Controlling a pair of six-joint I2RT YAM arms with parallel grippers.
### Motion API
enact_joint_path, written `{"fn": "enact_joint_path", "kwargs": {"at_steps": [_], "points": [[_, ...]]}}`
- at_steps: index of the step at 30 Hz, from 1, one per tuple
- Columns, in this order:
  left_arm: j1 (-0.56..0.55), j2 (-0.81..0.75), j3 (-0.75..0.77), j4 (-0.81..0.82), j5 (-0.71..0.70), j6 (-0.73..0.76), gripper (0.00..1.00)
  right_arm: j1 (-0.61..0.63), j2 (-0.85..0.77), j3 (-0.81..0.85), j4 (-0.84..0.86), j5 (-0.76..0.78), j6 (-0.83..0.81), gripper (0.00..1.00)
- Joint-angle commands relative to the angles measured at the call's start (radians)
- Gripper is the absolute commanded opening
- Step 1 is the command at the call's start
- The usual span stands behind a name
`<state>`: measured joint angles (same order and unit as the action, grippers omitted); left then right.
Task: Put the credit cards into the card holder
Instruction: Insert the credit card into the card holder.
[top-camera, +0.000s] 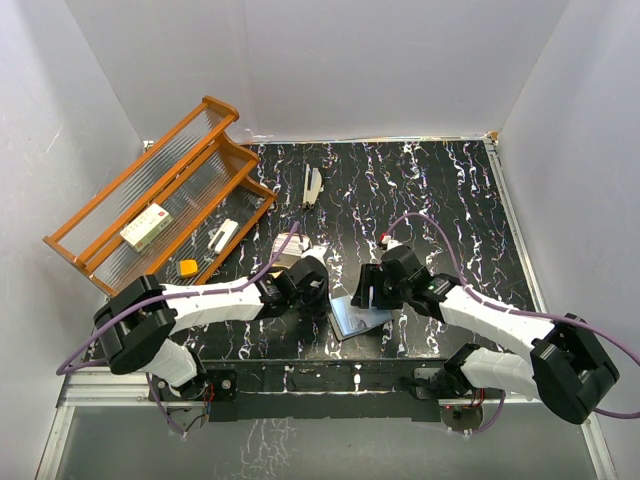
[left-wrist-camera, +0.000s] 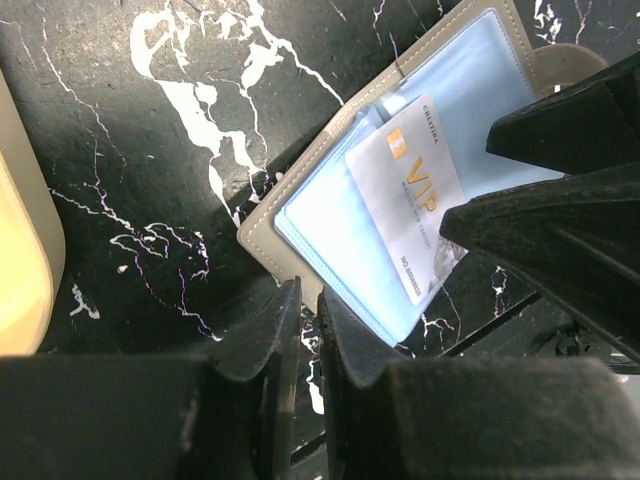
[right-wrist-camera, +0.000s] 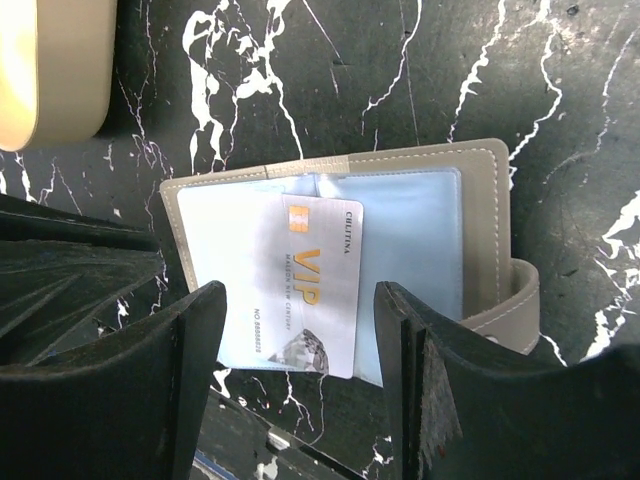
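A VIP card lies on the open holder on the tabletop, perhaps part-tucked; the right tool is spread above it, and the left tool is clenched empty beside it.

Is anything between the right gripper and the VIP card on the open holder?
Nothing visible. The right gripper is open, a finger either side of the card, which lies uncovered on the blue sleeves of the holder. The left gripper sits shut by the holder's edge, off the card.
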<state>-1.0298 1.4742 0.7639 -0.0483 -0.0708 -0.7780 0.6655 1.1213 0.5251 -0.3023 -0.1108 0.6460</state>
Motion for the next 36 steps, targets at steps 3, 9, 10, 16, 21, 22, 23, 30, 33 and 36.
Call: {"fn": "enact_joint_path", "kwargs": {"at_steps": [3,9,10,16,21,22,23,30,33,36], "points": [[0.004,0.038,-0.041,0.069,-0.002,0.01,0.09,-0.001,0.031,-0.032,0.106,-0.025,0.033,0.59],[0.004,0.092,-0.055,0.095,-0.005,0.01,0.06,0.0,0.056,-0.039,0.129,-0.045,0.036,0.59],[0.004,0.098,-0.057,0.102,-0.004,0.009,0.06,0.0,0.054,-0.042,0.135,-0.05,0.038,0.59],[0.003,0.102,-0.062,0.105,-0.02,0.009,0.05,0.0,0.055,-0.07,0.214,-0.12,0.068,0.59],[0.004,0.11,-0.056,0.099,-0.031,0.015,0.05,-0.001,0.048,-0.095,0.292,-0.173,0.081,0.59],[0.004,0.113,-0.056,0.099,-0.033,0.016,0.05,0.001,0.044,-0.099,0.302,-0.181,0.08,0.59],[0.004,0.114,-0.054,0.098,-0.034,0.016,0.05,0.001,0.038,-0.104,0.313,-0.19,0.077,0.59],[0.005,0.109,-0.032,0.07,-0.039,0.009,0.05,0.001,0.025,-0.131,0.358,-0.227,0.053,0.59],[0.009,0.102,-0.019,0.059,-0.043,0.014,0.06,0.001,0.03,-0.154,0.397,-0.247,0.084,0.59],[0.011,0.091,-0.001,0.042,-0.049,0.019,0.07,0.001,0.025,-0.165,0.409,-0.253,0.099,0.59]]}}
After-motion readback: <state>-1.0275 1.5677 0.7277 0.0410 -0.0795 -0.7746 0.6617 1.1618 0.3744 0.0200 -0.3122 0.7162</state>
